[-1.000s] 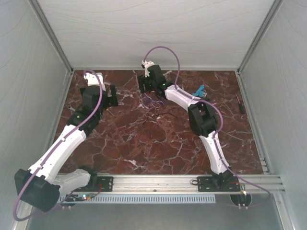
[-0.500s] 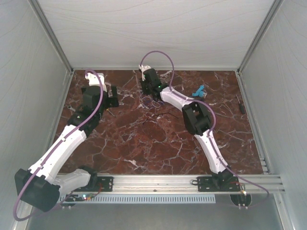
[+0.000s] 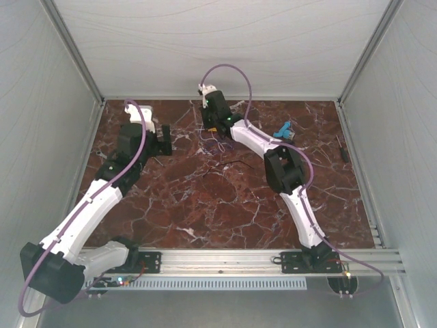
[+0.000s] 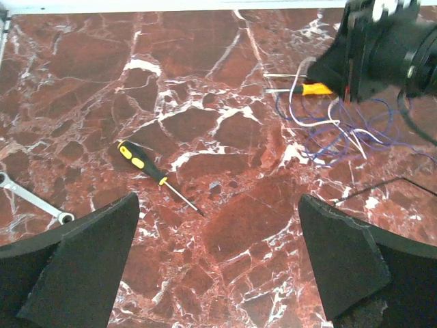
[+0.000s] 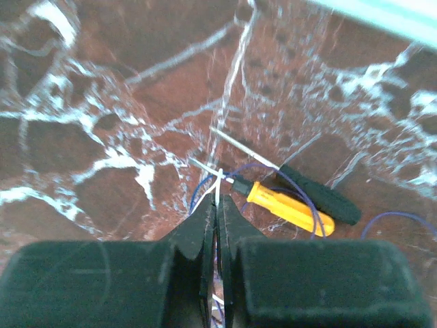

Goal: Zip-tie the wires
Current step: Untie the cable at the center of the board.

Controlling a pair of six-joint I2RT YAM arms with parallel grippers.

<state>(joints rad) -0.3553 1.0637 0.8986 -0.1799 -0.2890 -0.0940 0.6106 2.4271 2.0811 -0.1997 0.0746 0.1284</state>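
Observation:
The wires (image 4: 355, 137) are a loose tangle of hair-thin blue-purple loops with a white strand, lying on the red marble at the back centre (image 3: 217, 145). My right gripper (image 5: 217, 201) points down at the tangle's far edge, and its jaws are pressed together on the white strand, with blue loops (image 5: 198, 195) beside it. In the top view this gripper (image 3: 216, 130) sits over the bundle. My left gripper (image 4: 218, 199) hovers wide open to the left of the wires with nothing between its fingers (image 3: 162, 140).
An orange-handled screwdriver (image 5: 290, 208) and a black-handled one (image 5: 317, 195) lie just past the right fingertips. A small black-and-yellow screwdriver (image 4: 140, 158) and a wrench (image 4: 31, 198) lie near the left gripper. A thin black strip (image 4: 382, 184) lies in front of the wires. A blue tool (image 3: 283, 130) lies at the back right.
The right gripper's jaws have closed from open onto the wire strand at the bundle. The left arm has barely moved and stays open.

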